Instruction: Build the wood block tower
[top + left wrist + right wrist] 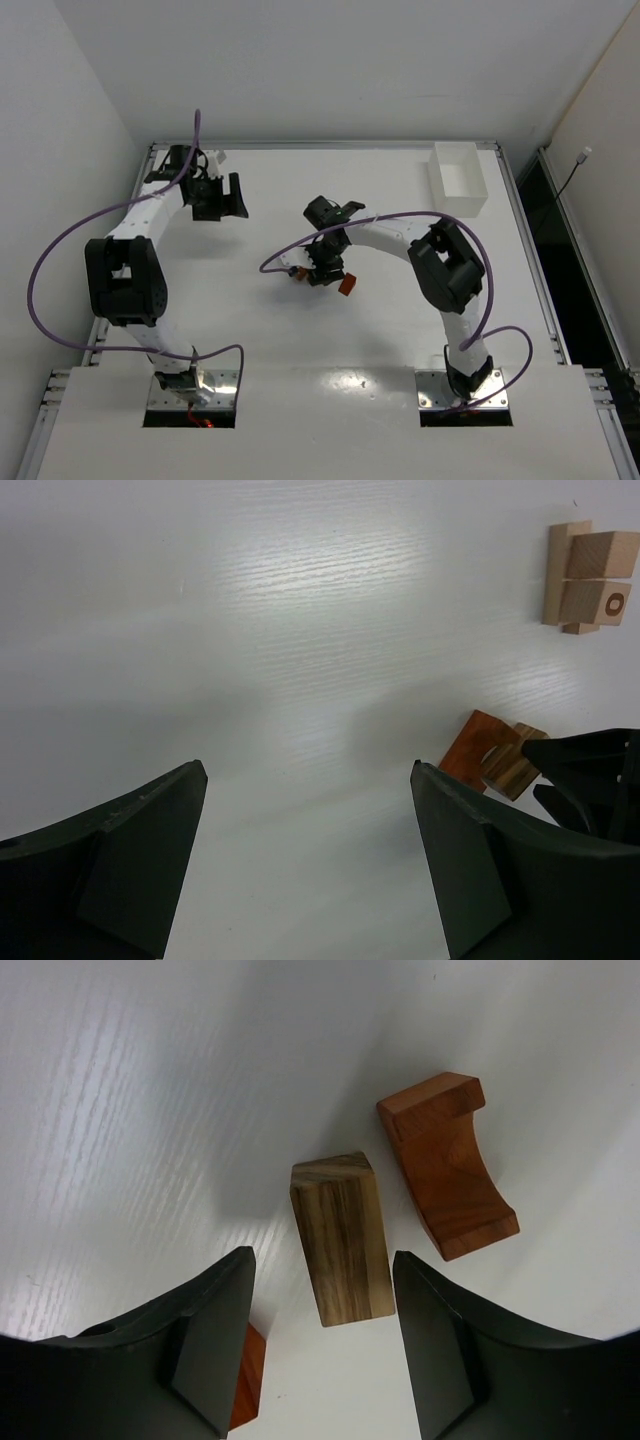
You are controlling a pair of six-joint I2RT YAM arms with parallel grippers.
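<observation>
On the white table (300,370), the right gripper (322,1280) hangs spread over a streaked tan block (340,1240) lying flat, its long axis running away between the fingers. A reddish arch block (450,1165) lies just beside it. The left gripper (305,810), also spread, holds nothing. Other tan blocks (590,575) sit grouped well apart; the tower looks barely begun.
</observation>
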